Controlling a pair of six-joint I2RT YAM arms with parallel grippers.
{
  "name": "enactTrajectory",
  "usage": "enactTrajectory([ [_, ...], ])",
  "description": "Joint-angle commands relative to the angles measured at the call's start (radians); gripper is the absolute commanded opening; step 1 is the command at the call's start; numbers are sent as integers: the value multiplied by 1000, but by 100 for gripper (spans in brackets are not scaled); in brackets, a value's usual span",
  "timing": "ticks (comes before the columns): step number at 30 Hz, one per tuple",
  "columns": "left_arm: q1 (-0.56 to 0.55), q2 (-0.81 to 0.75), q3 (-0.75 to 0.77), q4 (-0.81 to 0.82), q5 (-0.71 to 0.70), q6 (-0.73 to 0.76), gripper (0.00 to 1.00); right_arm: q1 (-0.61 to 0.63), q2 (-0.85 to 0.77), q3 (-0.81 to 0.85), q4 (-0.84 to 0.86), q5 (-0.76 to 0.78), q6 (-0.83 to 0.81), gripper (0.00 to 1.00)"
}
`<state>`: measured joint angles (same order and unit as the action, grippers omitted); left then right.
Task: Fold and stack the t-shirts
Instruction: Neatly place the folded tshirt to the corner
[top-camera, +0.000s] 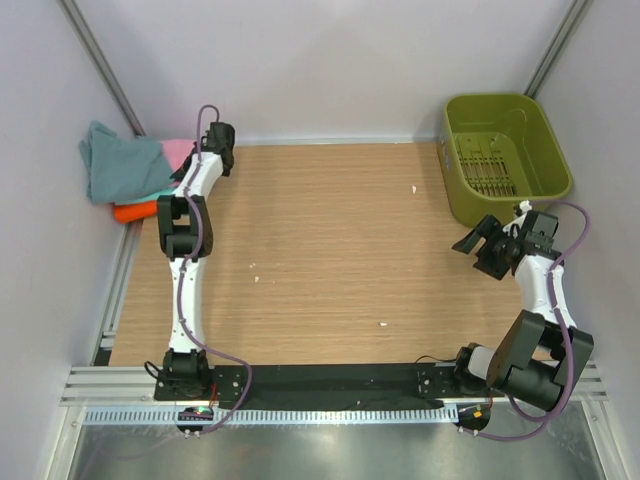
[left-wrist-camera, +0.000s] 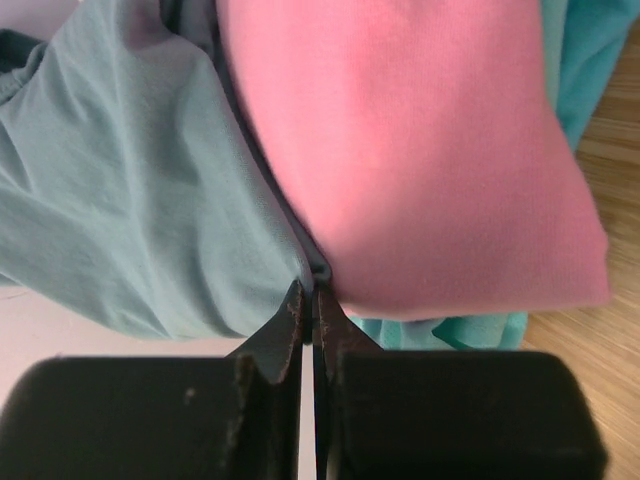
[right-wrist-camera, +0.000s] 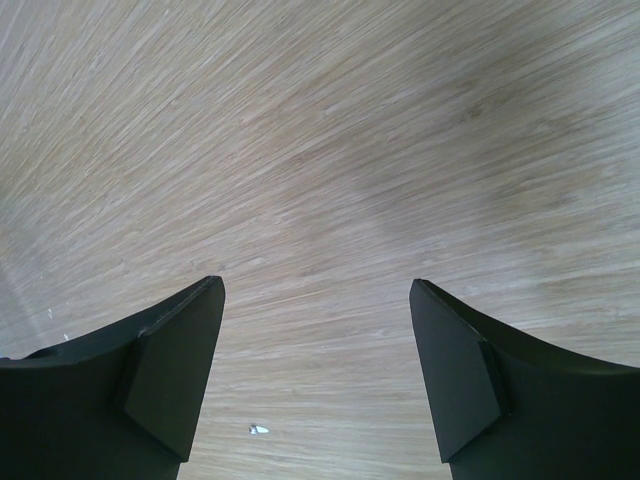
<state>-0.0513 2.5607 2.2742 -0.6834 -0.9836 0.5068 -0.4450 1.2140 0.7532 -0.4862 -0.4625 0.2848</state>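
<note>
cloth made up the heap at the far left edge of the wooden table (top-camera: 330, 240), soft and matte, bunched in loose folds against the pale wall. from above, a muted teal t-shirt (top-camera: 118, 165) lay crumpled on the left of the heap. a pink t-shirt (top-camera: 180, 152) showed just right of it, and an orange t-shirt (top-camera: 134, 211) stuck out as a flat strip at the near side, under the teal one. the left wrist view showed the pink one as a smooth, rounded, folded pad with a fine knit. the muted teal one draped in shallow wrinkles to its left, and a brighter teal cloth (left-wrist-camera: 590, 60) lay under and beyond the pink. the table top was light wood grain with a few small white specks. an olive-green plastic basket (top-camera: 505, 150), rectangular with rounded corners and a slotted floor, stood at the far right corner.

the left gripper (left-wrist-camera: 308, 288) reached into the heap with its 2 black fingers pressed together, only a thin slit between them. their tips touched the crease where the muted teal t-shirt met the pink one; whether any cloth was pinched in the slit could not be told. the right gripper (right-wrist-camera: 315, 290) hung over bare wood at the right, near the basket but apart from it, its 2 dark wedge-shaped fingers spread wide and holding nothing.
</note>
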Motion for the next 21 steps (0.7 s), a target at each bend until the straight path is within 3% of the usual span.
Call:
enactTrajectory([
  [1,-24,-111,-8,-65,65,-63,0,-9,-34,-5,24,8,-19,81],
  [15,-153,-273,-148,-85,71,-125,0,-15,-48,-41,38,13,-27,81],
  [21,-144,-300,-197,-99,89,-140,0,-15,-45,-52,52,10,-26,81],
])
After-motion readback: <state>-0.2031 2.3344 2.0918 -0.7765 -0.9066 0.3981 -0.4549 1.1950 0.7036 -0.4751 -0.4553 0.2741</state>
